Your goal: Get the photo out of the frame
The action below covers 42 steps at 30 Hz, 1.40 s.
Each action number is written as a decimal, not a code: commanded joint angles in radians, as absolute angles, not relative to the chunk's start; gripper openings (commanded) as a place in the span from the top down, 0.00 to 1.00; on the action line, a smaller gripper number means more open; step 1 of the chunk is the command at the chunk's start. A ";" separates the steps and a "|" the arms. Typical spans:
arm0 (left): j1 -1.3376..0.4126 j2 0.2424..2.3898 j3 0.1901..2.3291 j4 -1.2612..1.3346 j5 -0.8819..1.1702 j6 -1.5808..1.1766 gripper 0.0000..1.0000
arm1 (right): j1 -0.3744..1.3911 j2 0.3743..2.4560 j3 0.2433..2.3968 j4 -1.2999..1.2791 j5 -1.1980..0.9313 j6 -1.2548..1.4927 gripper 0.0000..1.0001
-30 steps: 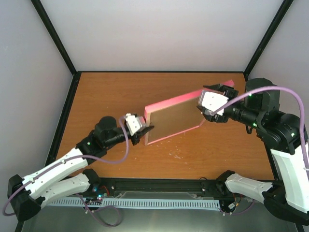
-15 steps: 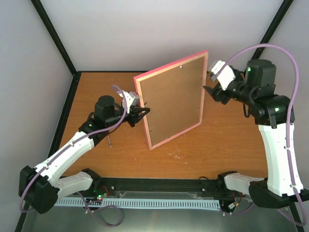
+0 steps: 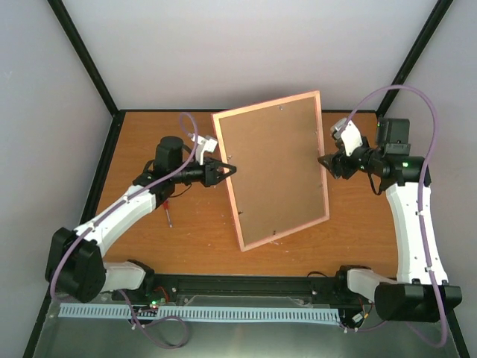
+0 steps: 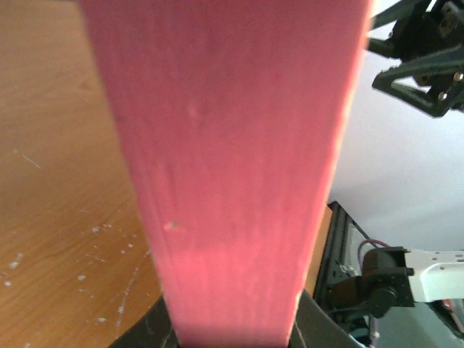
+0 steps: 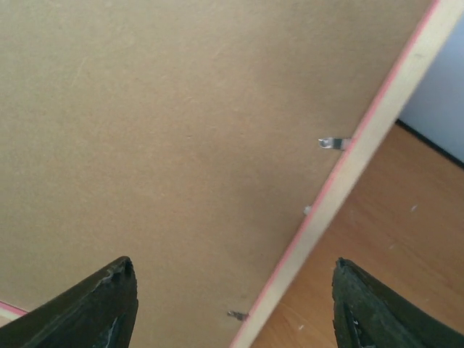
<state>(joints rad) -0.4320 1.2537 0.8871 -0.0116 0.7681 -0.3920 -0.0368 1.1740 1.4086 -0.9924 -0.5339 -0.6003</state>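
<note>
frame (image 3: 272,175) upright mid-table, free tabletop (image 3: 365,231) to its right

You're looking into a robotics lab cell: plain pale walls (image 3: 246,52) and black metal struts (image 3: 86,56) enclose a scuffed wooden table (image 3: 358,231). Two robot arms (image 3: 119,216) trailing purple cables (image 3: 387,89) are bolted along its near edge

The surface (image 3: 358,231) is a brown wood-grain board with a black rail (image 3: 100,183) along its edges. Pale scuffs and white specks (image 3: 272,239) mark it toward the near middle. A screwdriver (image 3: 168,215) lies flat on the left part, its thin shaft pointing to the near edge and its reddish handle partly hidden. The frame (image 3: 276,179) stands tilted over the middle; contact between its lower edge and the surface cannot be confirmed
</note>
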 commanded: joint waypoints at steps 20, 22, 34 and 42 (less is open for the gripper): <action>-0.254 1.788 1.196 -0.098 1.224 -0.480 0.99 | -0.060 1.000 0.911 -0.663 -0.585 -0.421 0.29; -0.255 1.834 1.205 -0.092 1.230 -0.496 0.99 | -0.059 1.003 0.891 -0.639 -0.607 -0.400 0.29; -0.273 2.073 1.306 -0.034 1.253 -0.600 0.99 | -0.060 1.020 0.799 -0.554 -0.715 -0.326 0.32; -0.300 2.208 1.397 -0.002 1.231 -0.682 0.98 | -0.059 1.015 0.779 -0.546 -0.734 -0.335 0.32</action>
<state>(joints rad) -0.2798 2.1784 1.3247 -0.1104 1.2526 -0.6659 -0.0521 1.0225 0.7895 -0.5781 -0.6994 -0.3416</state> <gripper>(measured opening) 0.204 0.683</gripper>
